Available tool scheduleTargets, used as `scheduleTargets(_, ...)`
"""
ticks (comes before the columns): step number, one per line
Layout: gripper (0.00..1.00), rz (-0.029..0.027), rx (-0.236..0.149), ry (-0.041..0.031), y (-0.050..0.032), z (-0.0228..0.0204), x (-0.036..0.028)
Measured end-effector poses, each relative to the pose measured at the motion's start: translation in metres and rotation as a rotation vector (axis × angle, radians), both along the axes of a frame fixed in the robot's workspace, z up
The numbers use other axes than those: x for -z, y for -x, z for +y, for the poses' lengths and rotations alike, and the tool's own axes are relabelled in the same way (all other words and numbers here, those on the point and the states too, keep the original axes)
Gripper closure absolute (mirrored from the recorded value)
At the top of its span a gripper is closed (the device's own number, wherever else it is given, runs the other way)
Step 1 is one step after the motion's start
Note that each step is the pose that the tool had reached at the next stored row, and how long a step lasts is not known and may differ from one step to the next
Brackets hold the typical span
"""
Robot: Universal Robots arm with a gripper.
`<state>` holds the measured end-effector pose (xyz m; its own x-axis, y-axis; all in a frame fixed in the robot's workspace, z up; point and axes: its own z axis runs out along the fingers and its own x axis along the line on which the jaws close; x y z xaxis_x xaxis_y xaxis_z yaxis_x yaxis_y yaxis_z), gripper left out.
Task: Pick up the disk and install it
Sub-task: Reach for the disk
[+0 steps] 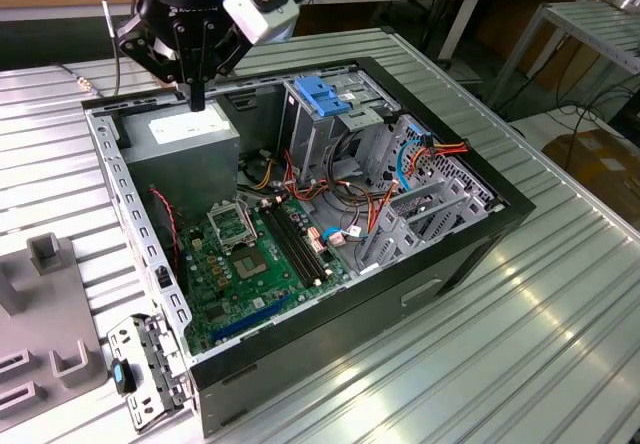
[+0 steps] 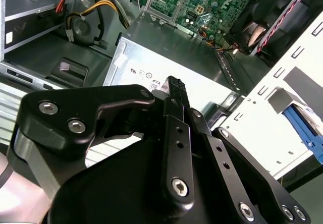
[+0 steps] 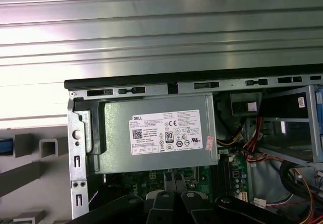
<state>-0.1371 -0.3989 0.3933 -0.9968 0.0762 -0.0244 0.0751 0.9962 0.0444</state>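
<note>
I see the case's slotted metal bracket with a blue latch near, at the exterior view's left, just outside the open black computer case [image 1: 330, 334] on the ribbed metal surface [image 1: 520, 344] | far left: my black hand [image 1: 197, 99] hangs over the grey power-supply box [image 1: 185, 139], fingers narrow, holding nothing, well apart from the bracket

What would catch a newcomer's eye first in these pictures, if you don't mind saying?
The open computer case on the ribbed metal table, its green motherboard laid bare. The black gripper hangs above the grey power supply in the case's corner, fingers together. A bright blue latch tops the drive cage beside it.
</note>
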Motion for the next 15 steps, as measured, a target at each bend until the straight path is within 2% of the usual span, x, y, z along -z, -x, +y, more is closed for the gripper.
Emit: scheduleTargets(15, 0.89, 0.0, 0.0, 0.0, 0.0037, 0.0, 0.0)
